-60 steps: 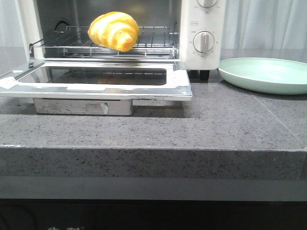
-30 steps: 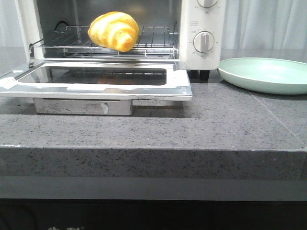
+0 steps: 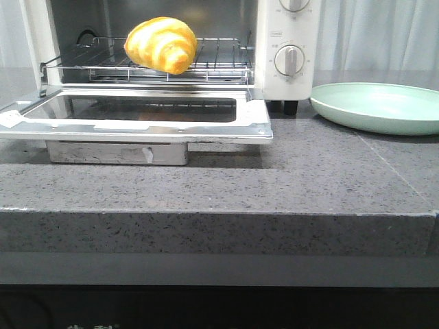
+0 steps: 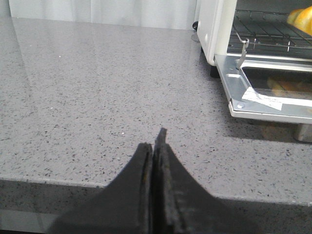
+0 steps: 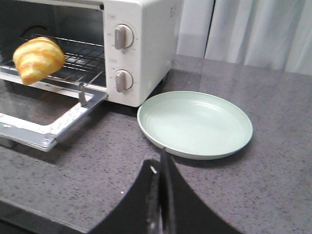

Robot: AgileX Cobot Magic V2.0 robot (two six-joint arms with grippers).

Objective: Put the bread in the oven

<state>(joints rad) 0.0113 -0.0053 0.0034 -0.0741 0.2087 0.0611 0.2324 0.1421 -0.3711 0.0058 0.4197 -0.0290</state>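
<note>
The bread (image 3: 161,44), a glossy golden-yellow croissant roll, lies on the wire rack (image 3: 219,58) inside the white oven (image 3: 285,31). The oven's glass door (image 3: 137,113) hangs open and flat. The bread also shows in the right wrist view (image 5: 38,59) and partly at the edge of the left wrist view (image 4: 302,18). My left gripper (image 4: 155,144) is shut and empty over the counter, well to the left of the oven. My right gripper (image 5: 160,161) is shut and empty, just in front of the plate. Neither gripper shows in the front view.
A pale green round plate (image 3: 381,106) sits empty to the right of the oven, also in the right wrist view (image 5: 195,124). Two round dial knobs (image 5: 124,58) are on the oven's front. The grey stone counter (image 3: 309,185) has a front edge close to both grippers.
The front view has shifted very slightly; the bread, oven and plate keep their places. Only my right gripper is moving.
</note>
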